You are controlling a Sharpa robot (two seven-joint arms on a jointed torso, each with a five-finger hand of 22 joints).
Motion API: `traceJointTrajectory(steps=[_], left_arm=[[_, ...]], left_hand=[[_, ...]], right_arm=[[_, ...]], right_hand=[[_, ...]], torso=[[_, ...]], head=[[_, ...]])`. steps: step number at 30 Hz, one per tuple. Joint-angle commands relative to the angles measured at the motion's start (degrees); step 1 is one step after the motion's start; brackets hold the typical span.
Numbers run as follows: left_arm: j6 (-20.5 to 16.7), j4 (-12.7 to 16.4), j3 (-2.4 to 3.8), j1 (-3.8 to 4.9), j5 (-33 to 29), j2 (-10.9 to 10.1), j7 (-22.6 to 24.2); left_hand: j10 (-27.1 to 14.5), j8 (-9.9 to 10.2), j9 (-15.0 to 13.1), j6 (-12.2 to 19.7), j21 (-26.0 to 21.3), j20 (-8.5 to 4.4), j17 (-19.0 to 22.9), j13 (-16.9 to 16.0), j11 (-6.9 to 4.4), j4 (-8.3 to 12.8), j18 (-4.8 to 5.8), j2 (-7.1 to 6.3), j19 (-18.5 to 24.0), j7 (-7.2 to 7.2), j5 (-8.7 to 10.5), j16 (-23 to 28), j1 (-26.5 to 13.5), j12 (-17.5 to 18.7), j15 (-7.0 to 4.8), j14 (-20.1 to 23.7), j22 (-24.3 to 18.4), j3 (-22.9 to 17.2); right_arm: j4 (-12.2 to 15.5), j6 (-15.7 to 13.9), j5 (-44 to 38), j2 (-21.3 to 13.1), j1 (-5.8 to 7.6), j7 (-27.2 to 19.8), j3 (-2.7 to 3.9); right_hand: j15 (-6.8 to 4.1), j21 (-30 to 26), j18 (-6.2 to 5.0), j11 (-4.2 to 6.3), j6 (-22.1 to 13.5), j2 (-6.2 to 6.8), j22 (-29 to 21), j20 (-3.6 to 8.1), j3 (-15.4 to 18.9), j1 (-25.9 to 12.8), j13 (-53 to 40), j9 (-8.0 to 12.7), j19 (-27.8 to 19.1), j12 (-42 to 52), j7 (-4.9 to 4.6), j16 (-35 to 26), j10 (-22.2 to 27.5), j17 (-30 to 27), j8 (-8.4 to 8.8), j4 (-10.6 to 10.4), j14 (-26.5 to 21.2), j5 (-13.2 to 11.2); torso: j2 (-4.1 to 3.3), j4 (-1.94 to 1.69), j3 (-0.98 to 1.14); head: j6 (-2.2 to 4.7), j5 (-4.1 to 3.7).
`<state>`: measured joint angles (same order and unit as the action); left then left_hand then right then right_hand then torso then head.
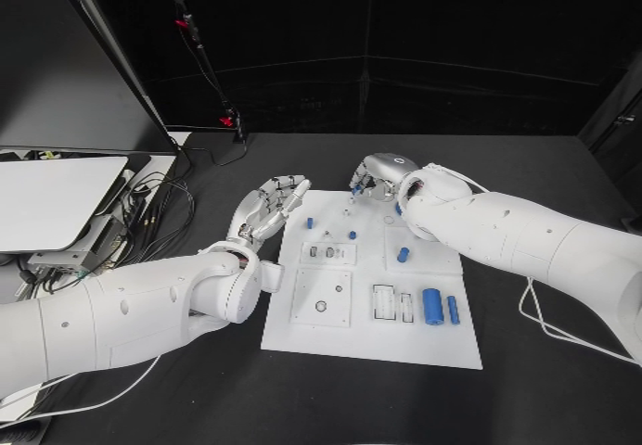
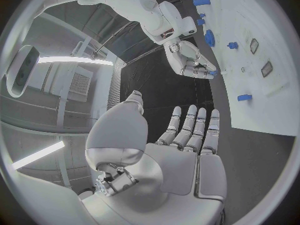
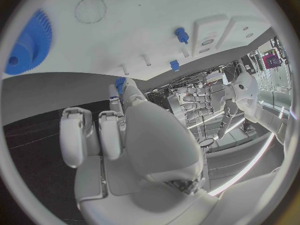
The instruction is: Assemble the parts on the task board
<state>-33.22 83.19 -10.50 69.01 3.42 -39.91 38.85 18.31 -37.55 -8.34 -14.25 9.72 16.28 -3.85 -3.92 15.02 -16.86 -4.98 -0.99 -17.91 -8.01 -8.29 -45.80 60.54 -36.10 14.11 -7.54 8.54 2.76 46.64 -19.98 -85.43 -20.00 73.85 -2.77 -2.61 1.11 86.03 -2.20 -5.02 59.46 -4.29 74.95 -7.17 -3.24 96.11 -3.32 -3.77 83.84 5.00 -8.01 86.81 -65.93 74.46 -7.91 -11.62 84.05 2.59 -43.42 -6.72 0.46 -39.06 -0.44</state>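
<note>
The white task board (image 1: 359, 341) lies in the middle of the black table. My right hand (image 1: 378, 174) hovers at the board's far edge and pinches a small blue part (image 1: 354, 188) at its fingertips; the same blue part (image 3: 120, 85) shows in the right wrist view. My left hand (image 1: 272, 206) lies flat with straight, spread fingers (image 2: 187, 127), just off the board's far left corner, holding nothing. On the board stand small blue pegs (image 1: 311, 222) (image 1: 403, 254), and a thick blue cylinder (image 1: 432, 306) lies near the right edge. A blue gear (image 3: 28, 42) sits near my right hand.
A white device (image 1: 54, 195) and a tangle of cables (image 1: 158, 215) fill the table's left side. Bare black table lies to the right of the board and in front of it. A dark curtain closes the back.
</note>
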Motion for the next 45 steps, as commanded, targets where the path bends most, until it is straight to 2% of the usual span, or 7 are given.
traceJointTrajectory(steps=[1,5,12,25,45], left_arm=[[0.5,0.0,0.06,0.11,0.6,0.1,17.1],[0.5,0.0,0.06,0.12,0.6,0.1,17.1],[0.4,-0.1,0.06,0.12,0.6,0.1,17.0],[0.2,-0.5,0.06,0.12,0.6,0.4,16.8],[0.2,-0.7,0.06,0.12,0.6,0.5,16.5]], left_hand=[[-0.2,-0.3,0.1,-0.2,0.3,0.03,0.1,0.1,0.08,0.0,-0.86,0.60,0.3,-9.04,-0.21,-0.2,-0.1,-0.3,0.37,0.2,0.1,-0.2],[-0.2,-0.4,0.1,-0.2,0.4,0.04,0.1,0.1,0.09,0.0,-0.86,0.69,0.3,-9.05,-0.37,-0.2,0.0,-0.3,0.38,0.2,0.1,-0.2],[-0.2,-0.4,0.1,-0.2,0.4,0.04,0.1,0.1,0.09,0.0,-0.86,0.69,0.3,-9.05,-0.37,-0.2,0.0,-0.3,0.38,0.2,0.1,-0.2],[-0.3,-0.4,0.3,-0.2,0.4,0.06,0.1,0.1,0.10,0.0,-0.85,1.03,0.3,-9.04,-0.57,-0.2,0.2,-0.4,0.41,0.2,0.1,-0.3],[-0.4,-0.5,0.4,-0.1,0.5,0.08,0.1,0.1,0.11,0.1,-0.84,1.43,0.4,-9.04,-0.69,-0.3,0.5,-0.4,0.45,0.2,0.2,-0.3]], right_arm=[[-0.5,0.2,0.2,0.4,0.11,-0.8,0.05],[-1.1,0.7,0.2,1.0,0.09,-1.0,0.05],[-1.7,1.4,0.2,1.6,0.06,-1.1,0.04],[-2.6,3.1,0.2,2.2,-0.06,-0.4,0.04],[-2.8,4.5,0.2,2.6,-0.15,0.1,0.04]], right_hand=[[-0.06,0.0,-0.05,-0.27,0.2,0.57,5.9,-0.10,-0.3,-0.2,-0.1,-0.1,0.2,-0.2,-0.31,-0.2,-0.3,0.0,0.32,0.0,3.4,0.4],[-0.06,0.0,-0.05,-0.27,0.2,0.57,5.9,-0.10,-0.3,-0.2,-0.1,-0.1,0.2,-0.2,-0.31,-0.2,-0.3,0.0,0.32,0.0,3.4,0.4],[-0.04,0.0,-0.06,-0.30,0.2,0.64,5.9,-0.13,-0.4,-0.2,-0.1,-0.1,0.2,-0.4,-0.32,-0.2,-0.3,0.0,0.44,-0.1,3.4,0.4],[0.01,-0.1,-0.07,-0.36,0.1,0.79,5.8,-0.19,-0.6,-0.3,-0.1,-0.1,0.1,-0.7,-0.37,-0.2,-0.2,0.0,0.69,-0.3,3.3,0.3],[0.05,-0.2,-0.13,-0.42,-0.1,0.93,5.6,-0.24,-0.8,-0.4,-0.1,0.0,0.0,-1.0,-0.42,-0.3,-0.2,-0.2,0.98,-0.6,3.3,0.3]], torso=[[0.04,0.07,-0.01],[-0.02,-0.03,0.00],[0.06,0.06,-0.07],[0.11,0.12,-0.04],[0.15,0.01,-0.07]], head=[[-0.18,0.07],[-0.13,0.05],[-0.39,0.15],[-0.79,0.17],[-1.26,0.14]])
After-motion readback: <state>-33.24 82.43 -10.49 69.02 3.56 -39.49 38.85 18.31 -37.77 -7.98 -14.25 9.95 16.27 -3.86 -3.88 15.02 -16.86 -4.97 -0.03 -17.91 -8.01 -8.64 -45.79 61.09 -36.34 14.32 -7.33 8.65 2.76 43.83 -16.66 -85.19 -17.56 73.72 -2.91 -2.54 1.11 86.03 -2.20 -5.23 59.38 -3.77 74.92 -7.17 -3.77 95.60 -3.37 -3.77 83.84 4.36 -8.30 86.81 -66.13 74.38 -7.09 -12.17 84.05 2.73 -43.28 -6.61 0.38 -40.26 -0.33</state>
